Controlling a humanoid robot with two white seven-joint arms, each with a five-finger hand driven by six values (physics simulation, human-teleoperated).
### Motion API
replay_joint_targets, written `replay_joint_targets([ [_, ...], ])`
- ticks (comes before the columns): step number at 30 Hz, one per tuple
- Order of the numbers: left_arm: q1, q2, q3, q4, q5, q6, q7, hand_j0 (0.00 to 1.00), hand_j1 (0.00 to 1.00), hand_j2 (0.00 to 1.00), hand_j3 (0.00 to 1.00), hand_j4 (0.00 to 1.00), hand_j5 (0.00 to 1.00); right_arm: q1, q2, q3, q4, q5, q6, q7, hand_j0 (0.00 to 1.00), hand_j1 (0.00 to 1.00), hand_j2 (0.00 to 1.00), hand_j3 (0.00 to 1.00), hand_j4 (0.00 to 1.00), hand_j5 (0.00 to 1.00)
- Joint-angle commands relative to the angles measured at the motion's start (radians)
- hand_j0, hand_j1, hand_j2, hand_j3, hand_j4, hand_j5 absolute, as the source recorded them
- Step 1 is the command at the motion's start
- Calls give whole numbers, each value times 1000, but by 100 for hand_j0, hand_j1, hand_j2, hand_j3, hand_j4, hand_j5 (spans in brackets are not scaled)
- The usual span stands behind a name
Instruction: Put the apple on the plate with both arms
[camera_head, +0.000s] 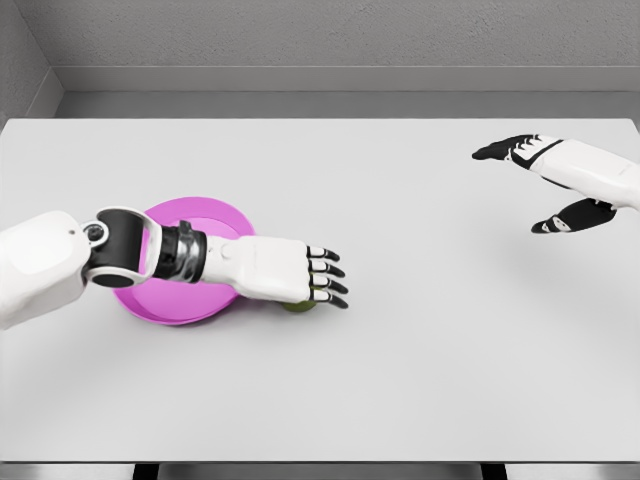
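**Op:** My left hand (285, 270) was over the table with its fingers (328, 276) stretched flat, gripping nothing. A sliver of green showed under the palm: the apple (299, 306), I judged, on the table (400, 380) just beside the plate (195, 215).

**Spotter:** So not on the plate?

**Op:** No. It sat off the pink rim, mostly hidden. Whether the palm touched it, I couldn't tell.

**Spotter:** And the other 1?

**Op:** My right hand (545, 185) hovered well apart at the far right, fingers loose, empty.

**Spotter:** Progress?

**Op:** Early, I reckoned. 0 of 2 hands had a grasp; lifting and placing were both left.
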Motion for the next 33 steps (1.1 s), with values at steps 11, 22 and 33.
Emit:
replay_joint_targets([
  [11, -14, -26, -14, 12, 7, 1, -61, 92, 92, 92, 92, 92, 92, -5, -2, 0, 0, -5, 2, 0, 100, 100, 100, 100, 100, 100],
  [22, -15, -23, -14, 14, 6, 1, -83, 41, 41, 41, 41, 41, 41, 2, -2, 0, -2, -5, 2, 0, 100, 100, 100, 100, 100, 100],
  [33, -15, -40, 3, 64, 46, 1, -78, 23, 23, 23, 23, 23, 23, 3, -2, 0, -2, -5, 2, 0, 100, 100, 100, 100, 100, 100],
])
